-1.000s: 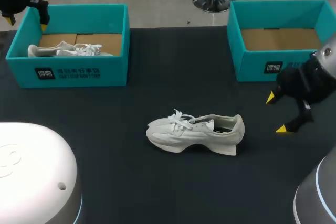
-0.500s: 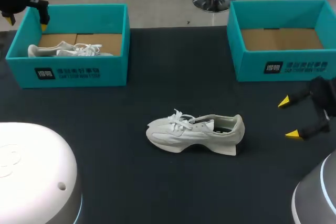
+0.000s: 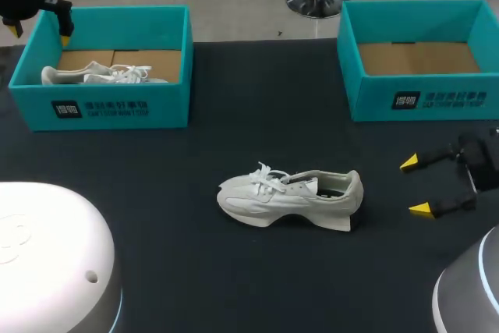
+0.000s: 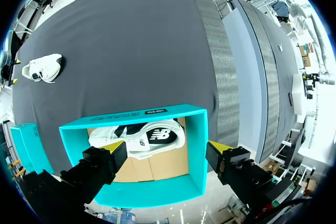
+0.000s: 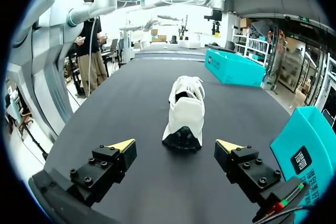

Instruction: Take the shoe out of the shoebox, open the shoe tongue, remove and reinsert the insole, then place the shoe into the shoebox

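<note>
Head view: white shoe upright on its sole at the middle of the desk, toe toward the left edge. Right end effector near the right edge, fingers spread, gripping nothing, apart from the heel. Left shoebox at the far left corner, second shoe inside; right shoebox at the far right corner

Left wrist view: left end effector spread above the left shoebox, second shoe beneath

Right wrist view: shoe ahead of the right end effector, heel nearest, touching neither finger
</note>
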### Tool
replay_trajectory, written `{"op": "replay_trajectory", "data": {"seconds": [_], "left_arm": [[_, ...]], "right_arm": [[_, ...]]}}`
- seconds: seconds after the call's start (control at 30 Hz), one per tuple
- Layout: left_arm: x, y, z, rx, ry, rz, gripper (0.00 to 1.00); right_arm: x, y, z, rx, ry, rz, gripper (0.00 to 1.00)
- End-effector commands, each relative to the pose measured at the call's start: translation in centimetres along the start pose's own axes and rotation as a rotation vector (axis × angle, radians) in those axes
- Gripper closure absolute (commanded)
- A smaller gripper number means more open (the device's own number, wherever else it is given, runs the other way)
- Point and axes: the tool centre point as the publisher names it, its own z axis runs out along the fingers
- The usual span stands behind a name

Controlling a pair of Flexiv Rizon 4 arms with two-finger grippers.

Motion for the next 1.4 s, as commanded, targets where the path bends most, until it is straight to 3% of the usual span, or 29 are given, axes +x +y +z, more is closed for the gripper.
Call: {"op": "replay_trajectory", "data": {"seconds": [0.03, 0.2, 0.5, 0.53, 0.83, 1.4], "left_arm": [[0.0, -0.1, -0.1, -0.002, 0.001, 0.000, 0.00], [0.0, -0.1, -0.1, -0.002, 0.001, 0.000, 0.00], [0.0, -0.1, -0.1, -0.002, 0.001, 0.000, 0.00], [0.0, -0.1, -0.1, -0.002, 0.001, 0.000, 0.00], [0.0, -0.1, -0.1, -0.002, 0.001, 0.000, 0.00], [0.0, -0.1, -0.1, -0.002, 0.001, 0.000, 0.00]], "right_arm": [[-1.2, -0.5, 0.7, -0.009, 0.027, 0.011, 0.00], [-1.0, -0.8, 1.6, -0.079, 0.028, 0.003, 0.00], [-0.6, -3.0, 2.6, -0.114, 0.007, 0.015, 0.00], [-0.7, -3.4, 2.6, -0.069, 0.038, 0.032, 0.00], [-1.8, -5.3, 2.3, -0.094, 0.011, 0.022, 0.00], [-2.0, -4.9, 2.8, -0.108, -0.029, 0.020, 0.00]]}}
